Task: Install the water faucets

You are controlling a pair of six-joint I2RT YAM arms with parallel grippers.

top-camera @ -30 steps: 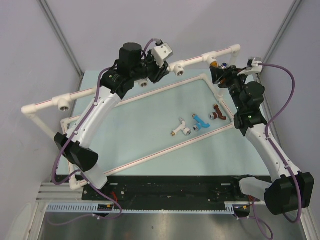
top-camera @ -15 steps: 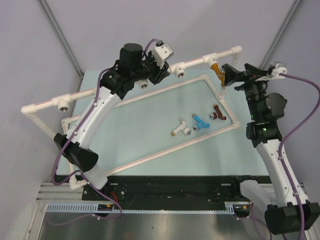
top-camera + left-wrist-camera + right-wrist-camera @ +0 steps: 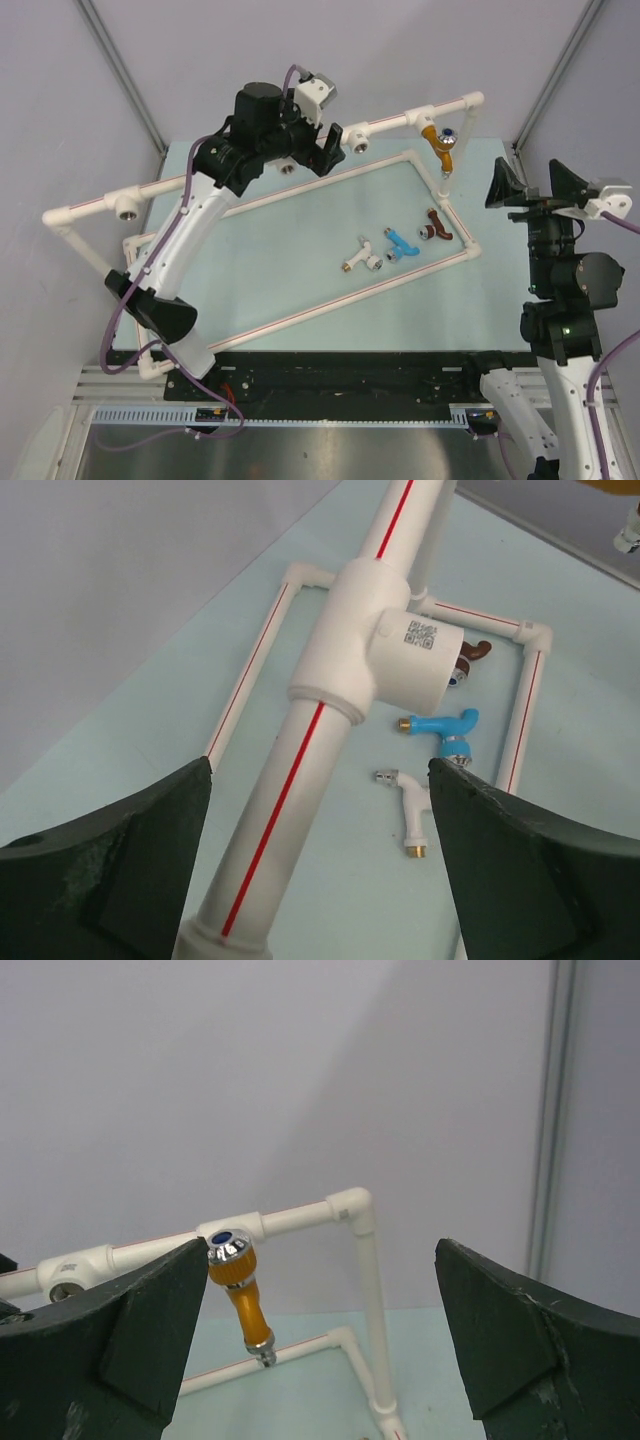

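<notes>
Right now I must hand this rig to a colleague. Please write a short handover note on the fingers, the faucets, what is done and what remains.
Left gripper: fingers open on either side of the raised pipe, gripping nothing.
Right gripper: fingers open, empty, at the right edge of the table.
Orange faucet: seated in the right-hand socket of the raised pipe, hanging down. How tight it is cannot be judged.
White faucet, blue faucet and red-brown faucet: lying loose on the table.
Done: one faucet.
Left: three faucets, to go into the empty sockets.
</notes>
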